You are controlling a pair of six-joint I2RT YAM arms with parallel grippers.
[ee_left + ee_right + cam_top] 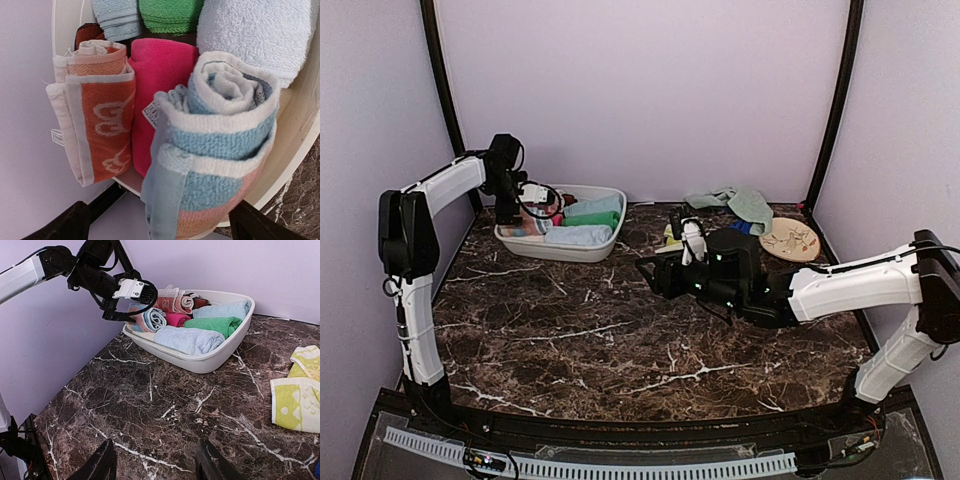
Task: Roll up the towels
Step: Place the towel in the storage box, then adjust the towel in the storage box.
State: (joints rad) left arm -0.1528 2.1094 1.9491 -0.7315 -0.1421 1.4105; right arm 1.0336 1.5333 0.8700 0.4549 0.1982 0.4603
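Observation:
A white oval tub (563,253) at the back left holds several rolled towels. In the left wrist view a light-blue and peach roll (225,145) lies beside an orange printed roll (100,115) and a pink one (157,85). My left gripper (162,222) hovers over the tub's left end (525,205), its jaws wide apart on either side of the light-blue roll. It also shows in the right wrist view (125,302). My right gripper (157,460) is open and empty above the bare marble (655,270). A yellow-green towel (295,400) lies flat on the table.
A mint towel (740,200) lies crumpled at the back right, with a bit of dark blue cloth (740,227) near it. A round beige plate (790,240) sits at the far right. Walls close the table at the back and on both sides.

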